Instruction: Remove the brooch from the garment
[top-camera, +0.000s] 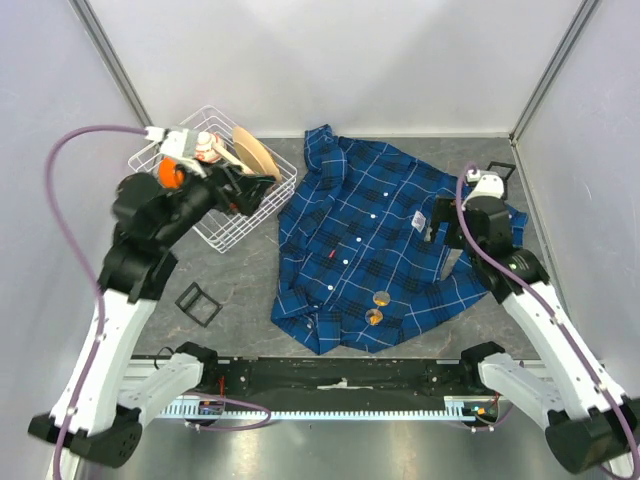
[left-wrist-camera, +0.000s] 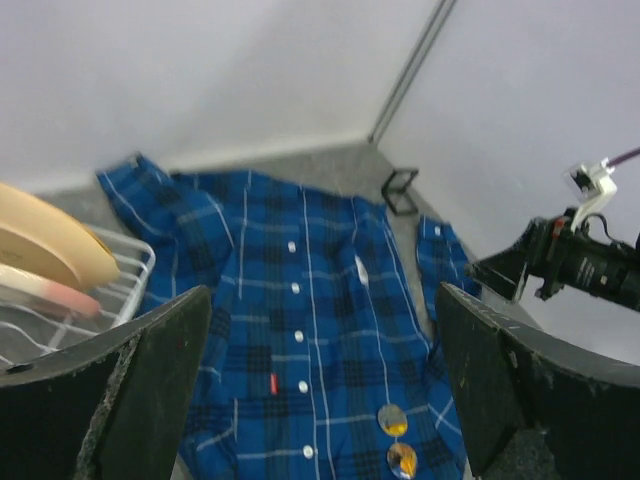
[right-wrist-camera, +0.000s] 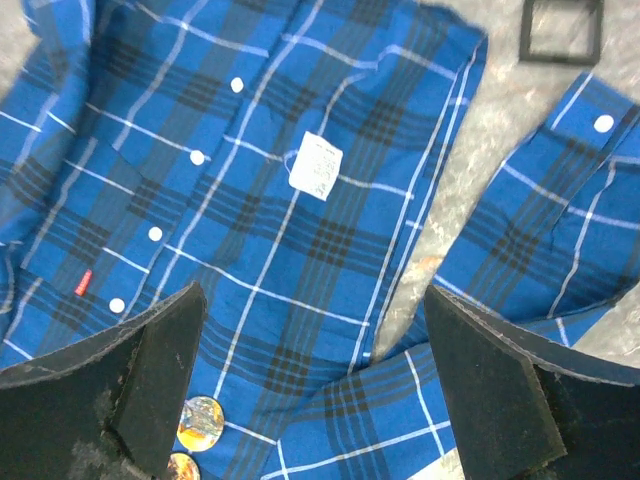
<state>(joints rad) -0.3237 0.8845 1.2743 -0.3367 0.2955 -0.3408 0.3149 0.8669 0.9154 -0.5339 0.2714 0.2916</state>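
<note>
Garment (top-camera: 345, 225), blue plaid shirt, spread flat front-up on grey tabletop (top-camera: 240, 290), roughly centre, hem toward far wall, collar toward arm bases. Brooch (top-camera: 381, 298) sits on the upper front near the collar, to the right of the white button row; it reads as two round amber-gold discs just beside each other, too small for more detail. White tag (top-camera: 419, 219) lies further down the same side of the shirt. Left jaws spread wide, holding nothing, hanging over white wire basket (top-camera: 268, 215) at far left. The garment is off to their right and the brooch well apart from them. In the left wrist view the shirt fills the gap between the two dark fingers (left-wrist-camera: 150, 390), with the brooch low in that gap, nearer the right-hand finger. Basket holds a tan disc (top-camera: 255, 152) and a pinkish item, unclear what. Right jaws also spread wide, empty, above the right side of the garment near tag and folded sleeve (top-camera: 470, 280). In the right wrist view the tag sits centred ahead between the fingers (right-wrist-camera: 130, 380), and the brooch shows at bottom left, right by the inner edge of the left-hand finger. Whether that finger touches cloth cannot be told. One black square frame (top-camera: 198, 303) lies on the tabletop left of the collar, another (top-camera: 503, 172) sits beyond the right arm (top-camera: 530, 300).
</note>
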